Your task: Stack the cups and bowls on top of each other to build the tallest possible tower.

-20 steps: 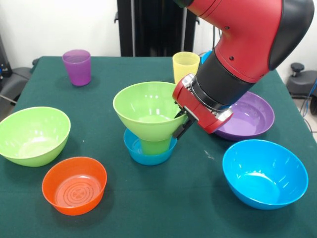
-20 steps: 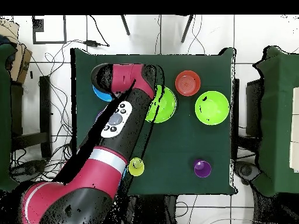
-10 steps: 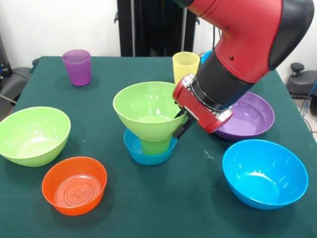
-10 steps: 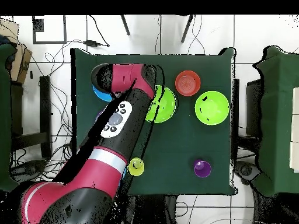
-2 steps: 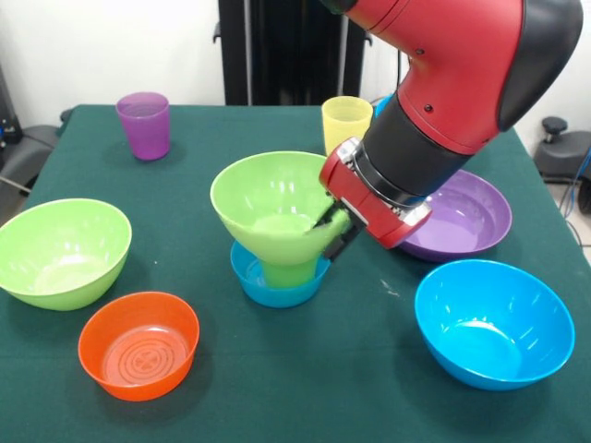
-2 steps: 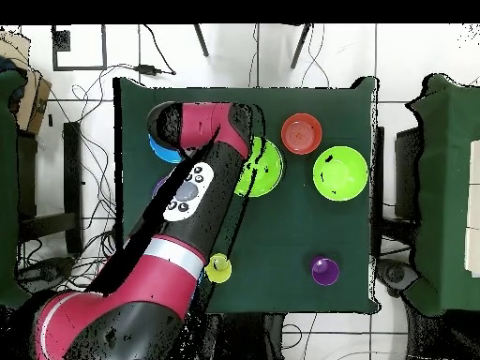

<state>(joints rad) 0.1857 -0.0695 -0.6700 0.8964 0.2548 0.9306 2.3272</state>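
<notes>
the red and black arm comes in from the upper right and slants down to the left, wrist tilted. its gripper points down-left with dark fingers set on either side of a bowl's rim, pinching it. from above the arm runs diagonally over the table.

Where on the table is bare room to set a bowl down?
Bare cloth lies between the purple cup and the stacked green bowl, and along the front edge between the orange bowl and the blue bowl. It is crowded around the gripper.
</notes>
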